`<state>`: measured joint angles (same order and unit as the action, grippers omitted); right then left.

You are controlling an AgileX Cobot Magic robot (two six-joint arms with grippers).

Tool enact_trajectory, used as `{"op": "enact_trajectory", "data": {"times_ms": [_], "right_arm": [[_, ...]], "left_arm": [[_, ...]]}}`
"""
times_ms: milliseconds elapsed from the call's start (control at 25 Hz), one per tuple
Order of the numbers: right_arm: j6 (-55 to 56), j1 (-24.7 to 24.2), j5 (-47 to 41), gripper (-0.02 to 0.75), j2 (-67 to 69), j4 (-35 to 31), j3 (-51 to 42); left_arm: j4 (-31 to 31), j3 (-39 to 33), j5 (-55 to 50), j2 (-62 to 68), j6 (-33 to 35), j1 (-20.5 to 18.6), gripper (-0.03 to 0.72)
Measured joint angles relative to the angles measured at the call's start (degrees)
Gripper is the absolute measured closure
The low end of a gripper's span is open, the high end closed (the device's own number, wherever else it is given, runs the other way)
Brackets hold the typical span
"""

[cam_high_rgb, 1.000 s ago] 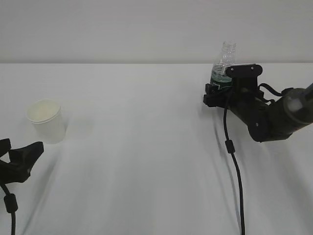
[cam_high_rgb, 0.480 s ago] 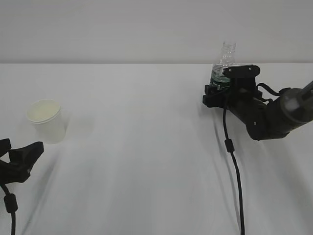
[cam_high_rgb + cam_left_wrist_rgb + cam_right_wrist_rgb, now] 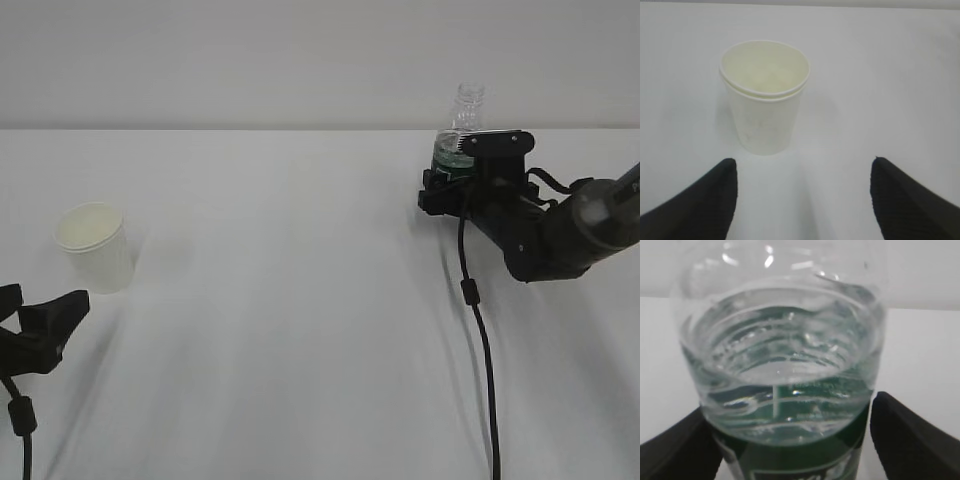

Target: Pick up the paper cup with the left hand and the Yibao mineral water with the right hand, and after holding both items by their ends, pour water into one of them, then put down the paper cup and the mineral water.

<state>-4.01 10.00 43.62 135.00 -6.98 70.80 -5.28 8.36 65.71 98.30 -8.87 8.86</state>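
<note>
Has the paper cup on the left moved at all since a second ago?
No. The paper cup sits at the same spot on the table, apart from the left claw.

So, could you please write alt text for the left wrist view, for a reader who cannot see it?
A white paper cup stands upright and empty on a plain white table, slightly left of centre. The two black fingers of the open left hand frame the bottom corners, nearer the camera than the cup and not touching it.
</note>
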Motion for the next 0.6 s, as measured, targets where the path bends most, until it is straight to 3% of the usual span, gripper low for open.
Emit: {"op": "enact_trajectory", "data": {"times_ms": [600], "right_arm": [[0.0,0.0,-3.4,0.083,1.9,0.0,5.6]], "left_arm": [[0.0,0.0,0.0,0.1,0.0,0.0,0.095]]}}
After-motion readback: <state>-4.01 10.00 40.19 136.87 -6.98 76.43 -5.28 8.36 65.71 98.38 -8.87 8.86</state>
